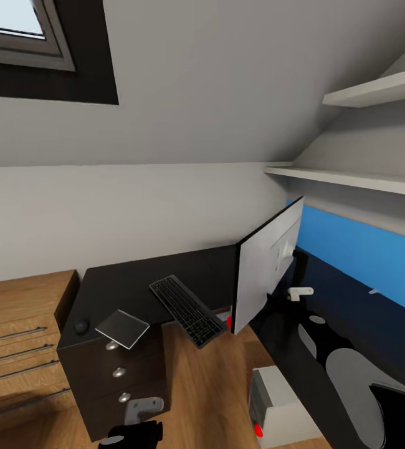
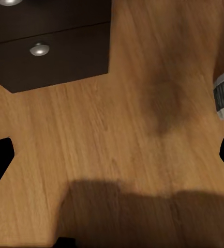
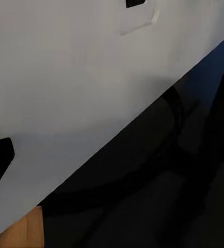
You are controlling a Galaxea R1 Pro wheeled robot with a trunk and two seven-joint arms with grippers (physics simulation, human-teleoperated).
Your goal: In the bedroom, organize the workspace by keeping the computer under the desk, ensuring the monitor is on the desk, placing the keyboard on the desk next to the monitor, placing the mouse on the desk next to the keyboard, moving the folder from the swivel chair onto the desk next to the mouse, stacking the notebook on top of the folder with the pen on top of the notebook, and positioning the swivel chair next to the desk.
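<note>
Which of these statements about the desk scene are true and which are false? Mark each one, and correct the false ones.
1. The keyboard lies on the desk with one end overhanging the edge. True.
2. The monitor shows its black screen to the head camera. False: its light grey back faces the camera.
3. The mouse sits on the desk beside the notebook. True.
4. The notebook rests on a blue folder. False: it lies directly on the black desk top, above the drawers.
5. The computer stands on the wooden floor. True.
6. The drawer knobs are square and black. False: they are round and silver.
</note>
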